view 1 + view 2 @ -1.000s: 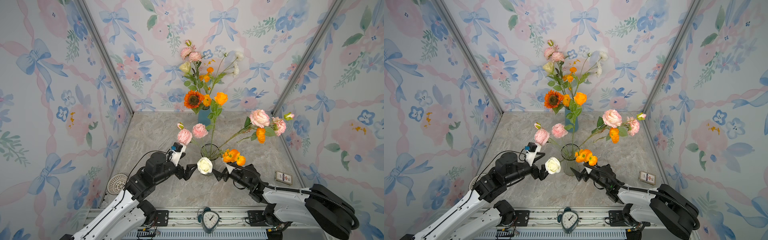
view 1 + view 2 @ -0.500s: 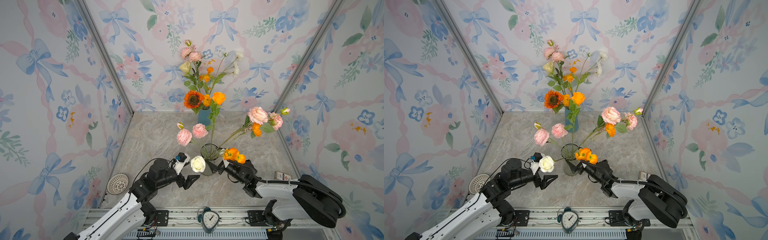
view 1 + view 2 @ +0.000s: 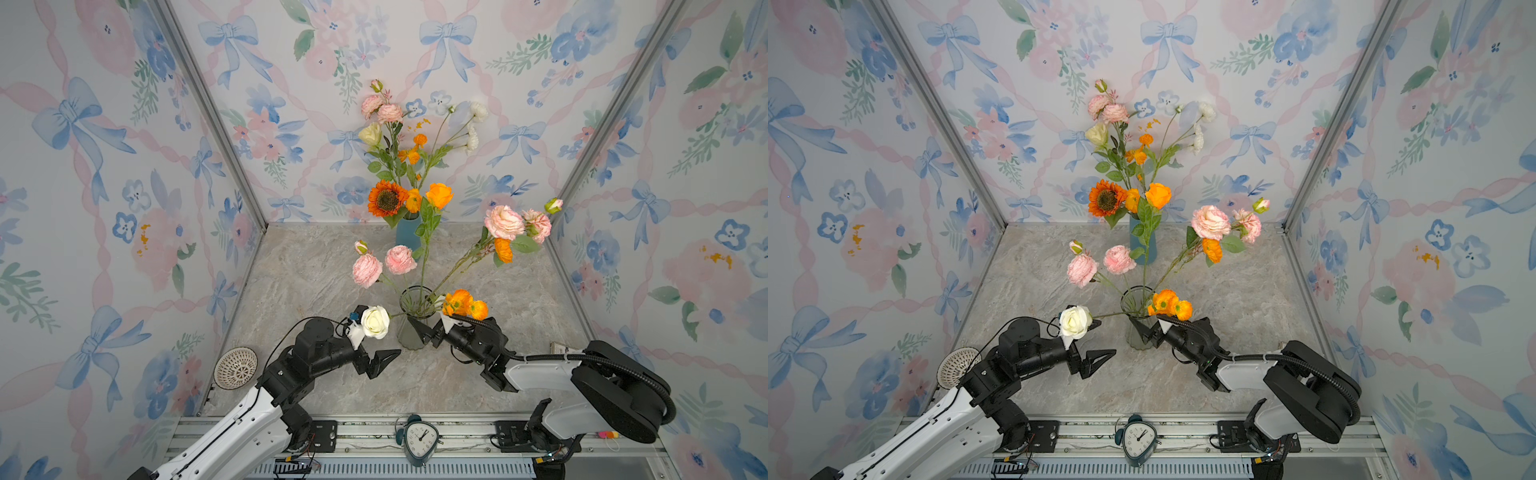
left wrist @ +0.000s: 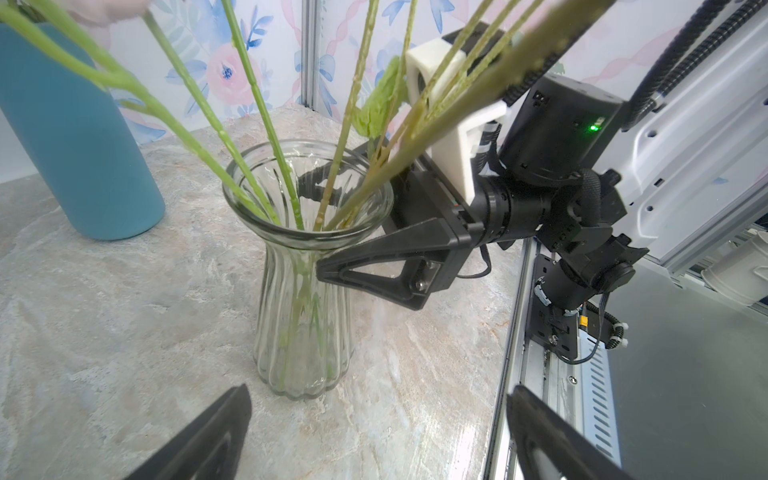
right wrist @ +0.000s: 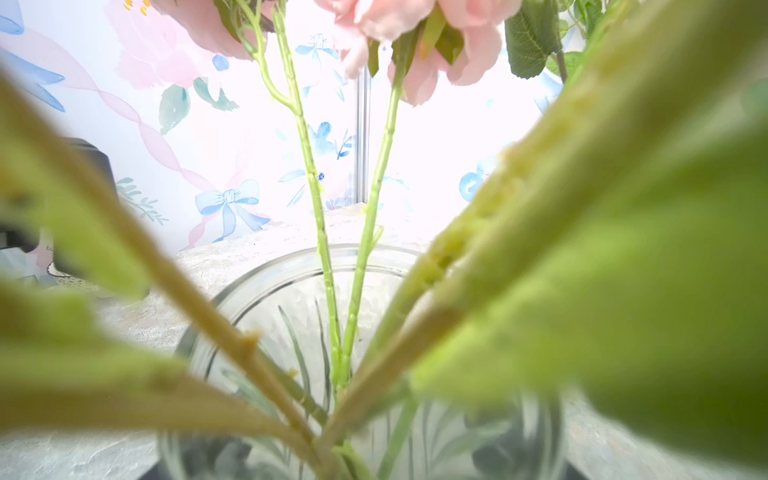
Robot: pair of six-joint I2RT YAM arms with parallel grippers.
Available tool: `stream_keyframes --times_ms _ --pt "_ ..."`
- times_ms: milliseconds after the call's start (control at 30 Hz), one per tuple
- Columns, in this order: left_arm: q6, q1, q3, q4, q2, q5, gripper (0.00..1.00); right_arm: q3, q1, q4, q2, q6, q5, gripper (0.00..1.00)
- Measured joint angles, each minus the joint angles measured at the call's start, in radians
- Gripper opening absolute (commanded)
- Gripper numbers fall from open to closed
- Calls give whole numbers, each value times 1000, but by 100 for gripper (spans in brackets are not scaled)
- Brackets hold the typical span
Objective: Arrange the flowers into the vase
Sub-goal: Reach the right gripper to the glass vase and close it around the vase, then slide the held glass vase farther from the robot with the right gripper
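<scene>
The clear ribbed glass vase (image 3: 409,332) (image 3: 1133,336) (image 4: 303,291) stands near the table's front. Several flowers stand in it: a white rose (image 3: 375,322) (image 3: 1075,322) leaning left, pink peonies (image 3: 382,264), orange poppies (image 3: 461,303) and pink blooms (image 3: 505,222) leaning right. My right gripper (image 3: 417,328) (image 4: 311,224) has one jaw on each side of the vase's neck. The near finger (image 4: 374,266) lies against the glass; whether the jaws are pressing on the vase does not show. My left gripper (image 3: 374,355) (image 4: 378,436) is open and empty, just left of the vase, below the rose.
A blue vase (image 3: 408,237) with a sunflower (image 3: 386,199) and more flowers stands at the back. A pierced white bowl (image 3: 235,368) sits at the front left, a small card (image 3: 561,347) at the front right and a clock (image 3: 420,438) on the front rail. Walls close three sides.
My right gripper has moved forward to the vase's neck and its jaws have narrowed. The left gripper, still open, has drawn back and down. The white rose has swung left.
</scene>
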Motion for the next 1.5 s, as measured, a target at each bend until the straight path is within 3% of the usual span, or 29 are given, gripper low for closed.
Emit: stream_keyframes --times_ms 200,300,500,767,1067,1333,1500 --pt "0 0 0 14 10 7 98 0 0 -21 0 8 -7 72" --pt "0 0 0 20 10 8 98 6 0 -21 0 8 -10 100" --pt "0 0 0 21 10 15 98 39 0 -3 11 7 -11 98" --pt "0 0 0 21 11 15 98 72 0 69 139 22 -25 100" --pt "0 0 0 21 19 23 98 85 -1 84 160 34 -38 74" --pt "2 0 0 21 27 23 98 85 -1 -22 112 17 -50 52" --pt "2 0 0 21 27 23 98 84 0 -84 71 13 -51 48"
